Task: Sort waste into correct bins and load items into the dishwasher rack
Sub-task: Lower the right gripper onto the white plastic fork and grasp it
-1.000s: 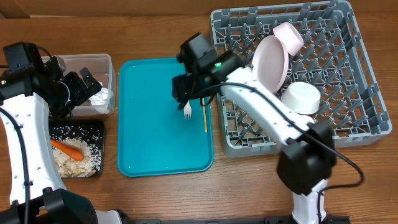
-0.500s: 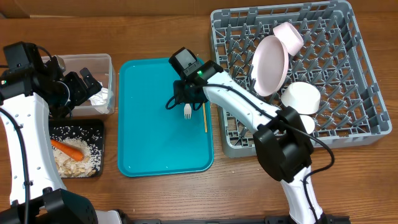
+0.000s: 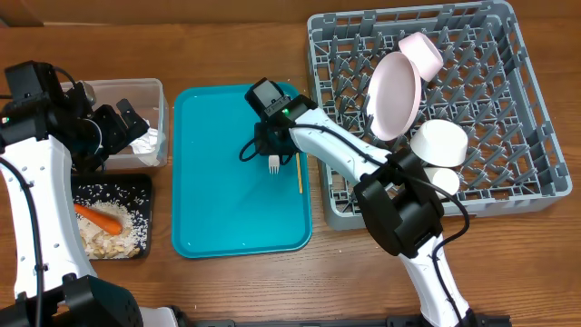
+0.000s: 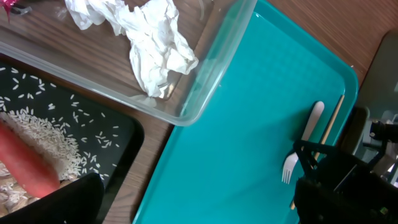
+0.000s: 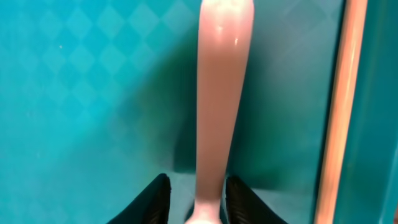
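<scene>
The white plastic fork (image 3: 273,164) lies on the teal tray (image 3: 218,200), with one tan chopstick (image 3: 299,171) just to its right. My right gripper (image 3: 271,145) is low over the fork. In the right wrist view its open fingers (image 5: 199,202) straddle the fork handle (image 5: 221,93) with small gaps, and the chopstick (image 5: 339,106) lies to the right. My left gripper (image 3: 118,127) is open and empty over the clear tub (image 3: 160,91), which holds crumpled tissue (image 4: 152,46). The black tray (image 3: 145,184) holds a carrot (image 3: 98,217) and rice.
The grey rack (image 3: 526,82) at the right holds a pale plate (image 3: 395,95), a pink bowl (image 3: 422,50), a white bowl (image 3: 438,143) and a cup (image 3: 447,180). A red scrap (image 4: 9,5) shows in the tub's corner.
My right gripper has come down and slightly left onto the fork, its fingers now on either side of the handle. The left arm has not moved.
</scene>
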